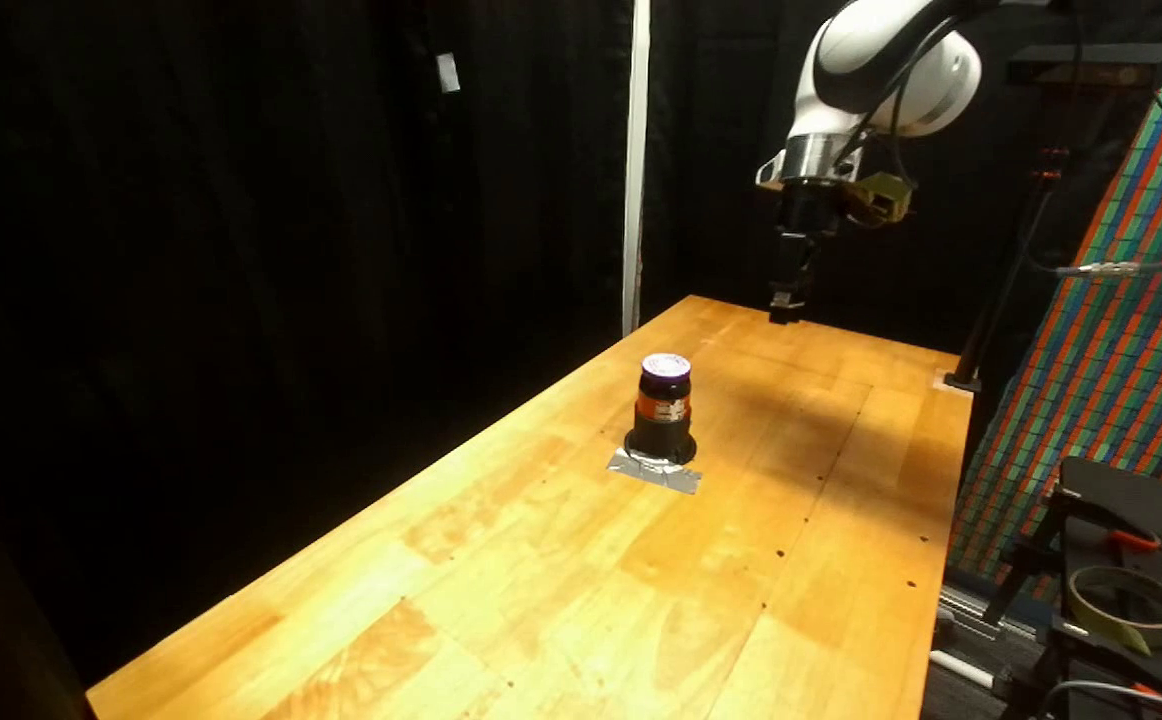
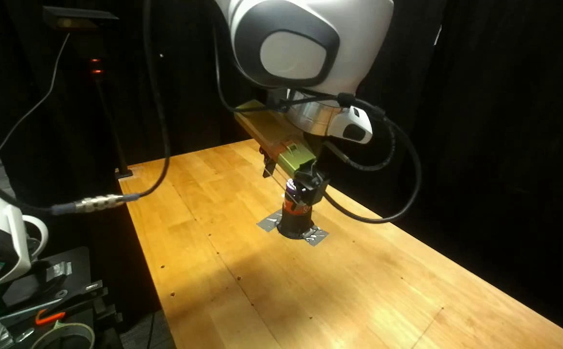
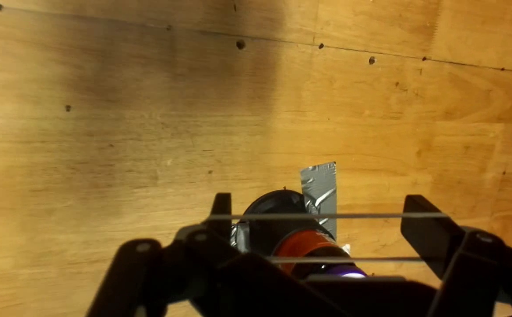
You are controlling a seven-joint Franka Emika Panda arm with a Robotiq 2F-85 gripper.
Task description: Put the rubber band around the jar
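The jar (image 1: pixel 663 395) stands upright in a black base (image 1: pixel 660 440) on the wooden counter (image 1: pixel 541 560). Silver tape (image 2: pixel 316 236) is stuck at its foot. The jar is closer to the long edge by the black curtain (image 1: pixel 341 300) than to the opposite long edge. In an exterior view, the gripper (image 1: pixel 785 314) hangs in the air past the jar, toward the far short edge. In the wrist view, its jaws are spread wide, and the rubber band (image 3: pixel 370 215) is pulled tight across the gap in two thin lines.
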